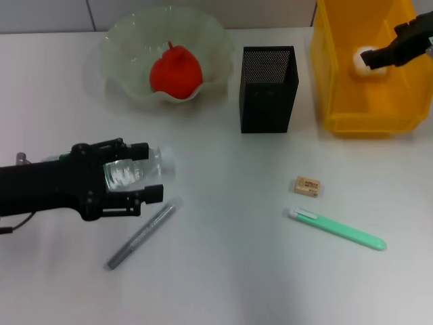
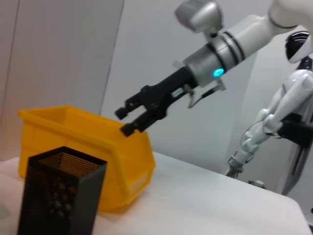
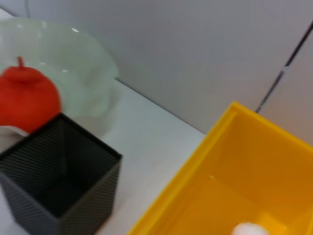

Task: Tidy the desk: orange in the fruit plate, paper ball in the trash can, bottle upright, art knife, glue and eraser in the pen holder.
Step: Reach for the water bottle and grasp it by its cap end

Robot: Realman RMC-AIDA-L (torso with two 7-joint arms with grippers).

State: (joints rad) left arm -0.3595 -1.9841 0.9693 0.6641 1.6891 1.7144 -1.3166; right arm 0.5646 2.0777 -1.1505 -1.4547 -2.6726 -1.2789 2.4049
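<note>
My left gripper [image 1: 154, 170] is shut on the clear bottle [image 1: 125, 172], which lies on its side at the table's left, cap pointing right. The grey art knife [image 1: 143, 233] lies just in front of it. My right gripper [image 1: 376, 58] hovers open over the yellow trash can [image 1: 338, 81]; the left wrist view shows it [image 2: 128, 121] empty. The white paper ball [image 1: 364, 61] lies inside the can and also shows in the right wrist view [image 3: 249, 229]. The orange [image 1: 176, 73] sits in the fruit plate [image 1: 122, 40]. The eraser [image 1: 307, 186] and the mint-green glue [image 1: 338, 229] lie front right. The pen holder [image 1: 267, 101] stands at the centre back.
The pen holder stands between the fruit plate and the trash can, close to both. The right wrist view shows the holder [image 3: 54, 196] with nothing inside, the orange [image 3: 27, 98] and the can's rim [image 3: 195, 176]. A wall runs along the table's far edge.
</note>
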